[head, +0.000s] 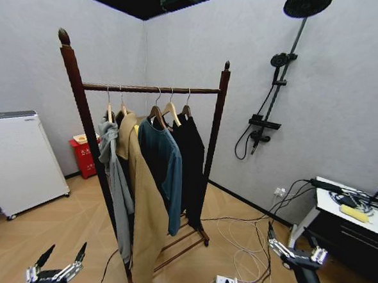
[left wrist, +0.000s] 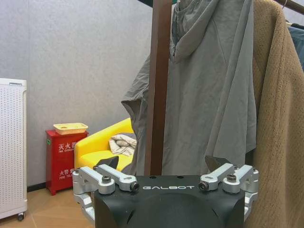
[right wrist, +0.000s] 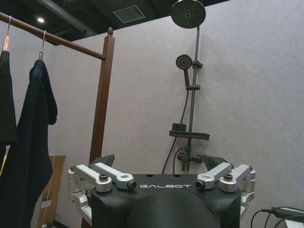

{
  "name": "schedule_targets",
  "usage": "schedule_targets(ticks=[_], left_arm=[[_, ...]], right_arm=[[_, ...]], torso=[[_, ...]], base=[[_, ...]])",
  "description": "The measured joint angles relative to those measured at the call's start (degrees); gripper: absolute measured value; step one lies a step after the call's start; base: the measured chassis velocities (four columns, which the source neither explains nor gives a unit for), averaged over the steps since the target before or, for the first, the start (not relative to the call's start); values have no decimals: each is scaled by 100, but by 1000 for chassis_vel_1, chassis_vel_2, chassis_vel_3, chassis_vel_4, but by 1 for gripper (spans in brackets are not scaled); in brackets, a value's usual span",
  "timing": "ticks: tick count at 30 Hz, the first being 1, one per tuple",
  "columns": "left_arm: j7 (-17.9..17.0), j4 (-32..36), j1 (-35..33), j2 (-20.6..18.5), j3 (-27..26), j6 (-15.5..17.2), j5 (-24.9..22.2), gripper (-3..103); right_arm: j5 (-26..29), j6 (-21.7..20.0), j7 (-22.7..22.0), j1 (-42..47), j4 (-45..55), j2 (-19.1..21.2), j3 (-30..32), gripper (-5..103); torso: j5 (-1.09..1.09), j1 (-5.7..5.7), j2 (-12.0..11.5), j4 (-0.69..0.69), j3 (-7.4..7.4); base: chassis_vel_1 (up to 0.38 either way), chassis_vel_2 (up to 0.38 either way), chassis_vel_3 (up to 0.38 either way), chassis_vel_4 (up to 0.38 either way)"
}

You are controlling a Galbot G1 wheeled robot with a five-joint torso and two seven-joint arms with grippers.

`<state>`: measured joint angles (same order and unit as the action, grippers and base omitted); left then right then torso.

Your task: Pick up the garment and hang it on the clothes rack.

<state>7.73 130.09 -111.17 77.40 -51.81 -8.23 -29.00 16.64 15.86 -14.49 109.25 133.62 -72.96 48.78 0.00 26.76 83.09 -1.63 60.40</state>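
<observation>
While the clothes rack [head: 150,88] stands mid-room with the garment [head: 189,161], a long black coat, hanging at its far right end behind a teal shirt [head: 162,162], both claws wait low. The left gripper [head: 60,266] and right gripper [head: 293,250] are spread wide, holding nothing. Best approach from the right, aiming for the coat's hanger neck.

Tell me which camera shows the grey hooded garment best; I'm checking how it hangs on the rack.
The left wrist view: the grey hooded garment hangs close up beside the clothes rack post, against the tan coat. The head view shows it whole but smaller, at the bar's left end. The right wrist view faces the shower.
</observation>
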Motion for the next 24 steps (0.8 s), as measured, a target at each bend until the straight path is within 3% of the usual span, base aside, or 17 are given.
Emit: schedule_targets(ticks=[24], left_arm=[[0,0,0,0,0,0,0,100]], right_arm=[[30,-27,25,-20,-31,23,-15,100]], torso=[[1,1,0,1,1]], base=[[-47,-40,-42,-44]])
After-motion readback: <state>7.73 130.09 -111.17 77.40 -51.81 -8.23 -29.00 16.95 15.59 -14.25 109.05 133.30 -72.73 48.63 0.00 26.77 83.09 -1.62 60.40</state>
